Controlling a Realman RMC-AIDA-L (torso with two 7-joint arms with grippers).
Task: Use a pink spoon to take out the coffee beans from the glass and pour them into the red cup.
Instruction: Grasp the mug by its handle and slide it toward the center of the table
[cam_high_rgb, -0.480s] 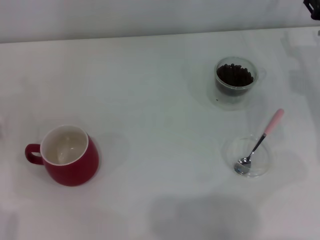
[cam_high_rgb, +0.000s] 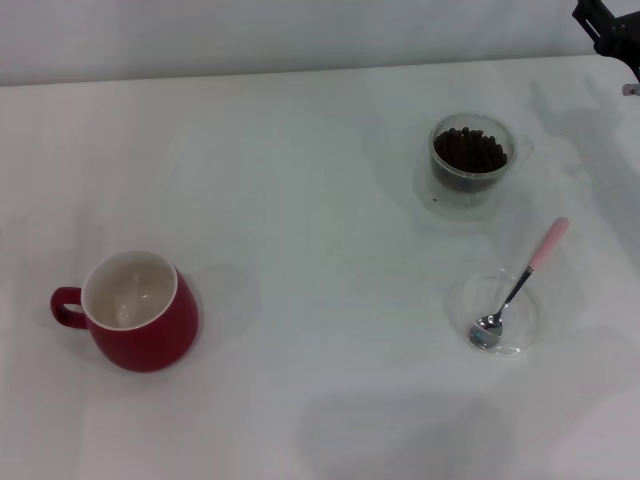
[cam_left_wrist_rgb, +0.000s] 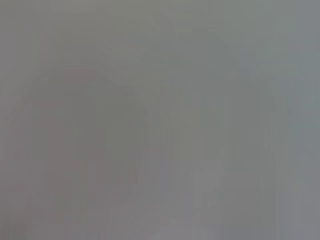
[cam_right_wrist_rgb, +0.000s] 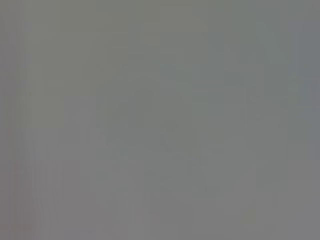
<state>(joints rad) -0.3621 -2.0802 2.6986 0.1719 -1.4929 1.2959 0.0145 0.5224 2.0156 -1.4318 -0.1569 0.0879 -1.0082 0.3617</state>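
1. The right end effector (cam_high_rgb: 610, 30) sits at the table's (cam_high_rgb: 300, 150) far right corner, beyond the glass (cam_high_rgb: 470, 165); whether it is open, I cannot tell.
2. The pink spoon (cam_high_rgb: 520, 285) lies nearer than the glass, its bowl in a clear dish (cam_high_rgb: 460, 305).
3. Best grip: the pink handle, level, clear of the dish rim.
4. The coffee beans (cam_high_rgb: 468, 150) fill the glass; the red cup (cam_high_rgb: 130, 310) stands far left of it. The left end effector is unseen.

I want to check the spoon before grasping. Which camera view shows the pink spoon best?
The head view: the pink spoon lies with its bowl in a clear dish, handle over the rim. Both wrist views show only grey, no spoon.
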